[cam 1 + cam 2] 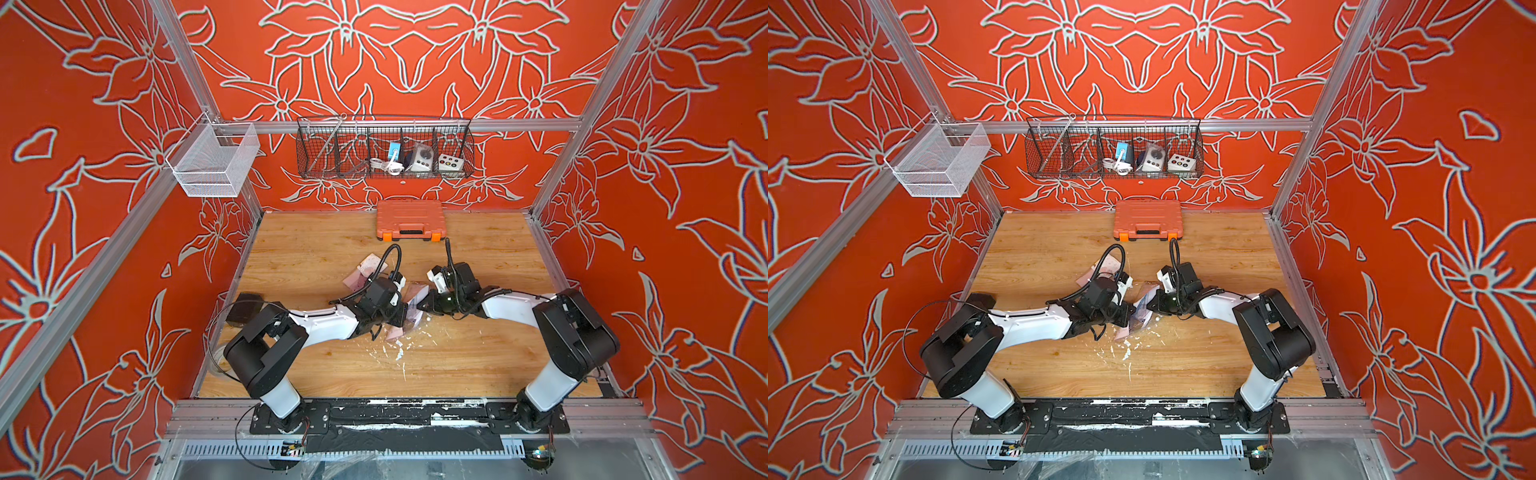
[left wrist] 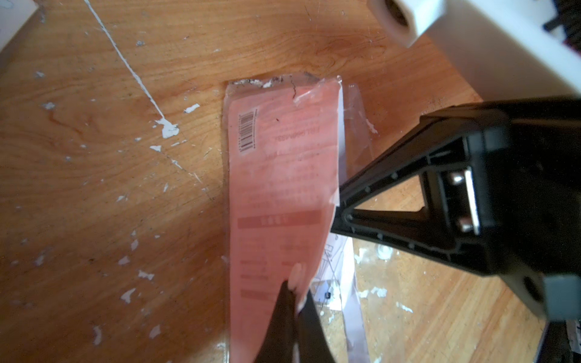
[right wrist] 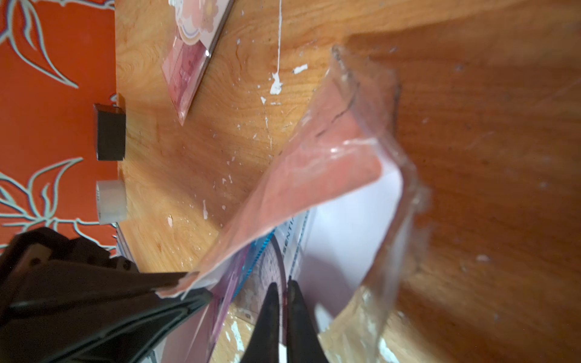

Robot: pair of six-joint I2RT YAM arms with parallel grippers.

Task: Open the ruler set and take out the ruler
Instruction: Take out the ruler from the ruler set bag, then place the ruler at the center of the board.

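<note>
**At the middle of the surface [image 1: 316, 253]: ruler set [image 1: 415, 297] pinched from both sides**

Hangs raised at its near end between the two claws, far end down toward the wood, apparently so that the clear sleeve [image 3: 390, 157] can gape away from the pink card [image 2: 283, 176] inside. Pinched at the card's near edge by the left claw [image 2: 294, 300], clenched tight; judged an anchor, there to stop the whole pack sliding when the contents are drawn. Entered from the opposite side by the right claw [image 3: 283, 294], also clenched, tips closed within the gaping mouth on what look like the clear rulers [image 3: 267, 251]. Cannot tell whether that pinch has the straight ruler or the protractor lying against it. Sleeve opened, by the look of it; nothing out yet. Calls next for a straight draw along the sleeve, since a sideways tug on such thin film would likely drag card and sleeve along. Farther out: a second pack [image 1: 372, 264] flat on the wood beyond the left arm, well apart and untouched; white flecks [image 1: 399, 353] scattered nearer the front edge; a shut orange case [image 1: 409, 220] against the back wall, clear of both arms.
</note>
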